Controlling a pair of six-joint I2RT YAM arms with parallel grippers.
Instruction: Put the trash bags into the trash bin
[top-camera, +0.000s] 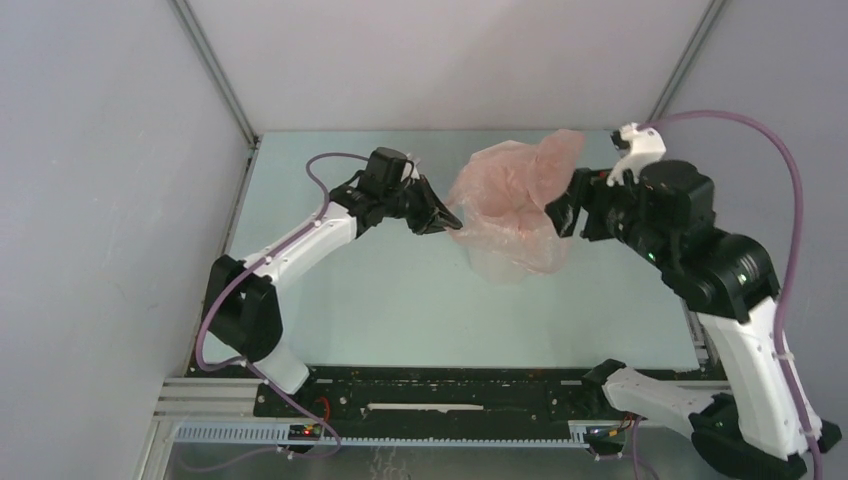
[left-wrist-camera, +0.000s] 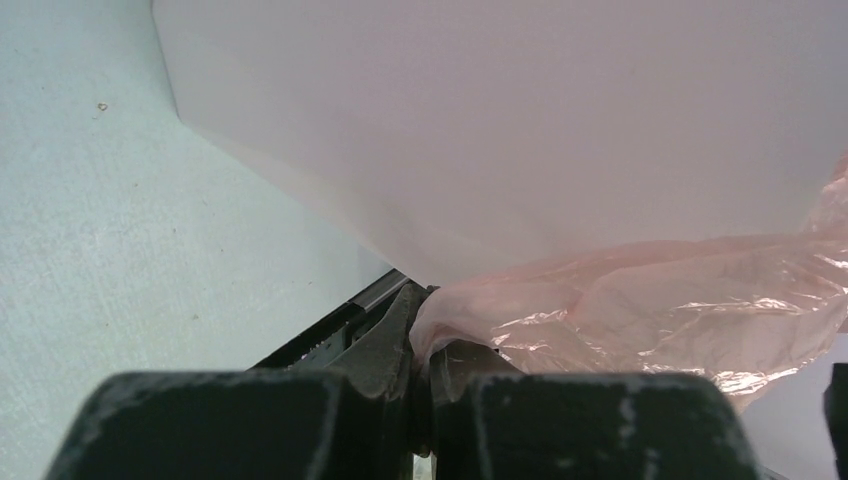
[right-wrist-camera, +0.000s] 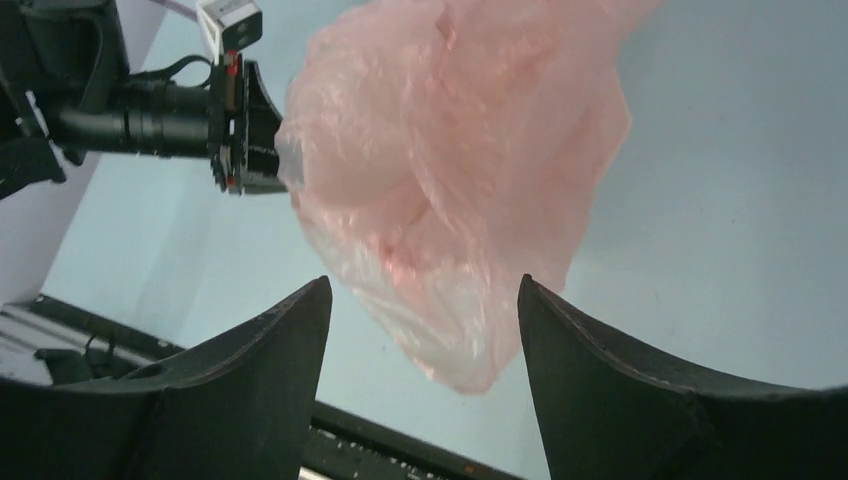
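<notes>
Left claw (top-camera: 447, 217) clenched on bag (top-camera: 510, 205), held aloft at frame centre; right claw (top-camera: 562, 212) released. Bin unseen; insertion remains.

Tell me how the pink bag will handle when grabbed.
Probably floppy: the pink bag hangs crumpled from one pinch by the left gripper. Likely very light, being thin translucent film. Its glossy wrinkles suggest it may slip.

Thin, glossy, wrinkled plastic bag (right-wrist-camera: 450, 170)
</notes>
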